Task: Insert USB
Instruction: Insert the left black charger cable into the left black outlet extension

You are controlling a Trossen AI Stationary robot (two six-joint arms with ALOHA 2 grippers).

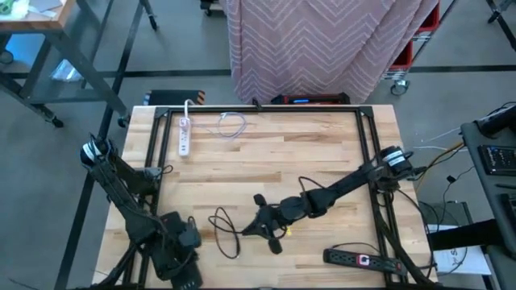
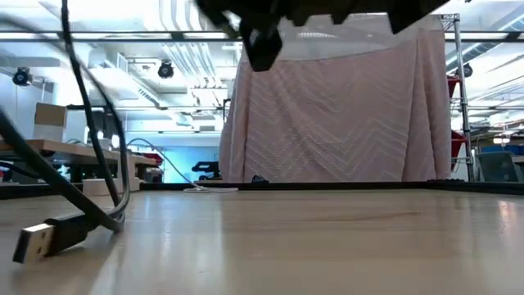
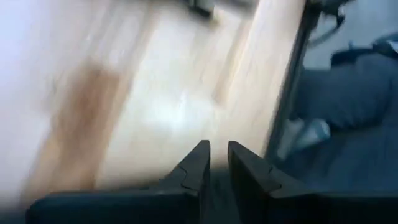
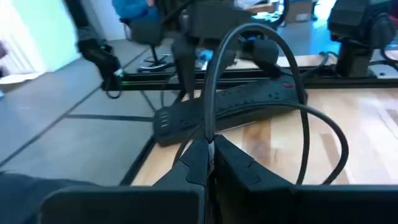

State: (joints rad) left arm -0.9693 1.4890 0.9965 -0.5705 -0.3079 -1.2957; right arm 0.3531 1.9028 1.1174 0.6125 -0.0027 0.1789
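Note:
A black USB cable (image 1: 224,232) hangs looped above the wooden table near its near edge. Its silver plug (image 2: 37,239) hangs just above the wood in the low view. My right gripper (image 1: 260,228) reaches in from the table's right and is shut on this cable (image 4: 214,74). A black power strip (image 1: 359,259) lies near the table's near right corner and another shows beyond the fingers in the right wrist view (image 4: 230,109). My left gripper (image 3: 218,158) hovers over bare wood at the near left with a narrow gap between its fingers; it holds nothing. My right gripper pinches the black cable (image 4: 211,138) between its two fingertips, somewhere along its length and away from the plug. The fingers come from the table's right, slanting down. From the pinch the cable arches up in a slack loop (image 4: 305,124), and the plug end hangs above the table.
A white power strip (image 1: 184,137) and a thin white cable (image 1: 231,125) lie near the far edge. Black frame rails (image 1: 258,109) border the table. The middle of the table is bare wood (image 1: 266,161). A pink patterned cloth (image 2: 336,115) hangs behind the far edge.

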